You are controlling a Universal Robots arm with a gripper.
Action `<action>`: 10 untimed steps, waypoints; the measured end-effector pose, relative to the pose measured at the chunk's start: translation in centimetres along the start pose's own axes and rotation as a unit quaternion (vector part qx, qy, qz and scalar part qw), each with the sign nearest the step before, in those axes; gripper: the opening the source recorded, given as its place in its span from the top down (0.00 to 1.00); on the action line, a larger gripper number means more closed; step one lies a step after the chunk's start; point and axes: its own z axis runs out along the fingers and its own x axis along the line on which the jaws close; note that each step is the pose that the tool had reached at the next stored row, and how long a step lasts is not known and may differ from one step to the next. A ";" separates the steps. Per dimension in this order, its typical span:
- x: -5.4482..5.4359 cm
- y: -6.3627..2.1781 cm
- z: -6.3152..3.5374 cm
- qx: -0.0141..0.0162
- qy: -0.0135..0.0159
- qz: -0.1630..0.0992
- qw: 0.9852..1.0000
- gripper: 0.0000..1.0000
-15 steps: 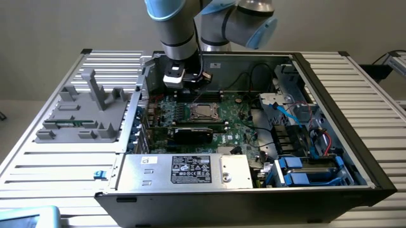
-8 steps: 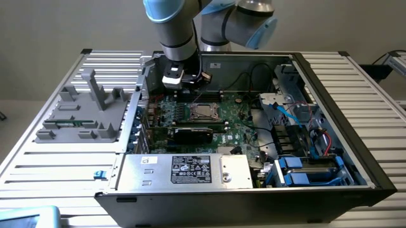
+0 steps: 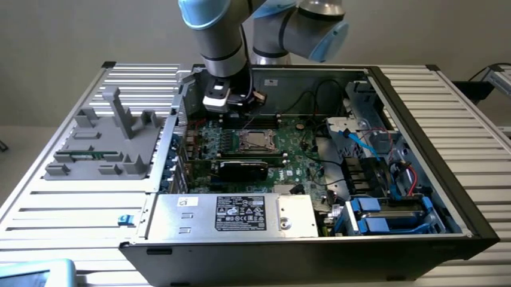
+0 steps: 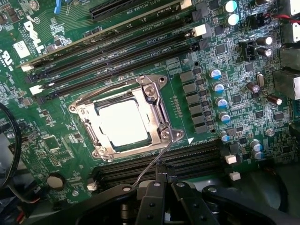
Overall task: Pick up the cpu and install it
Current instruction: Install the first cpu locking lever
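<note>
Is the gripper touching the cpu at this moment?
Apart. The wrist view shows the cpu lying inside the socket frame, while the shut gripper sits beyond the frame, with memory slots between them.

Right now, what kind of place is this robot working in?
Probably a computer assembly or test bench in a lab: an open computer case sits on a slatted metal table, with a robot arm reaching over its green motherboard.
</note>
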 end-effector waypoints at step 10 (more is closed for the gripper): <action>-0.2 0.10 0.09 0.003 0.005 0.011 1.000 0.89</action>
